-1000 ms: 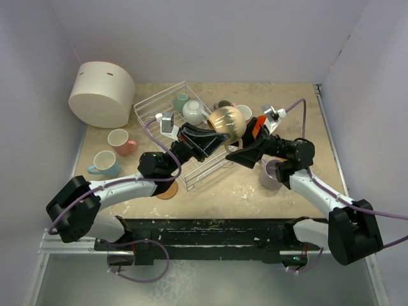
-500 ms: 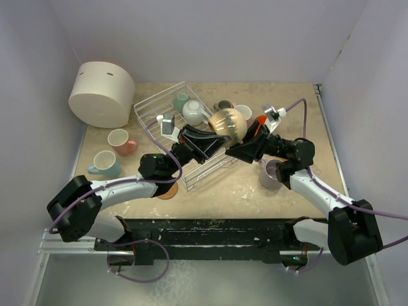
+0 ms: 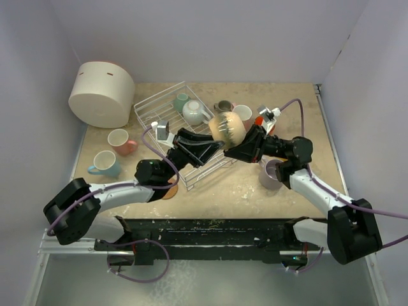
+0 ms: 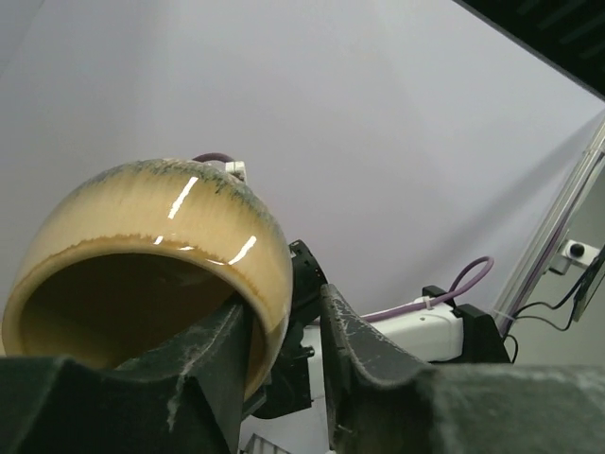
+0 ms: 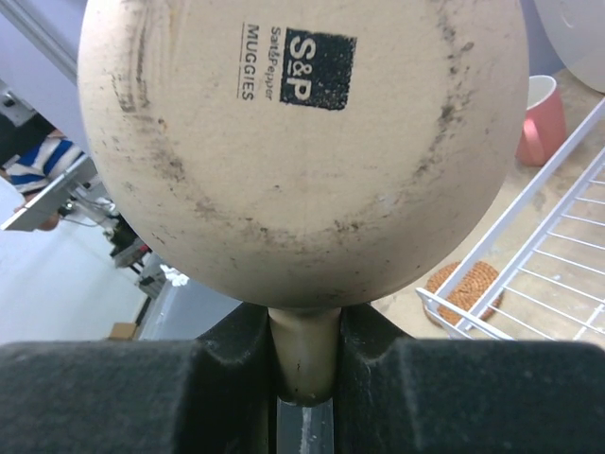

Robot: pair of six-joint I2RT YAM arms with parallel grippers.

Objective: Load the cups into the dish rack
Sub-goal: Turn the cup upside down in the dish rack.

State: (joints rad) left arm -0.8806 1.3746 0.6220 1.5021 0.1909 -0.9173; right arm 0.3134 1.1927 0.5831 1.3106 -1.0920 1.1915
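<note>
A beige cup (image 3: 226,126) hangs tilted above the dish rack (image 3: 159,94), between both grippers. My right gripper (image 3: 234,148) is shut on its handle; the right wrist view shows the cup's stamped base (image 5: 302,142) with the handle pinched in that gripper (image 5: 304,355). My left gripper (image 3: 213,144) is open. In its wrist view one finger (image 4: 213,355) sits inside the cup's mouth (image 4: 161,227), and the other finger (image 4: 354,340) stands clear of the outer wall. A teal cup (image 3: 182,101) and a white cup (image 3: 193,112) lie in the rack.
A pink cup (image 3: 121,141) and a light blue cup (image 3: 104,164) stand left of the rack. A lilac cup (image 3: 269,173) is under my right arm, with more cups (image 3: 243,115) behind it. A large white cylinder (image 3: 101,93) sits back left. A cork coaster (image 3: 167,190) lies at the rack's near corner.
My right jaws have closed onto the beige cup's handle. My left jaws, shut on its rim before, have opened. The cup has barely moved.
</note>
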